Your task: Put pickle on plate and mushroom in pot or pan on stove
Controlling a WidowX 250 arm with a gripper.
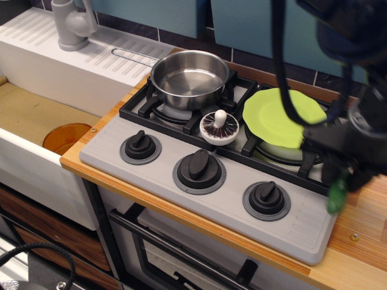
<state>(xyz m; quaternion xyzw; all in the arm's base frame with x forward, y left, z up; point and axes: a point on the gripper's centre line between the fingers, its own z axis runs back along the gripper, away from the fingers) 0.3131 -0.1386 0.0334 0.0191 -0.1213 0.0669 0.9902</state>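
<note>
Since the plate (283,116) is sitting close by, your gripper (338,181) is hanging clamped on the pickle (336,193), clear of the stove (205,199).

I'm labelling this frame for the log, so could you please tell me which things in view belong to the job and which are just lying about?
Belonging to the job:
- pickle, hanging from the gripper
- plate
- mushroom, gills up on the stove
- pot

Just lying about:
- orange bowl in the sink
- grey tap
- three black knobs
</note>
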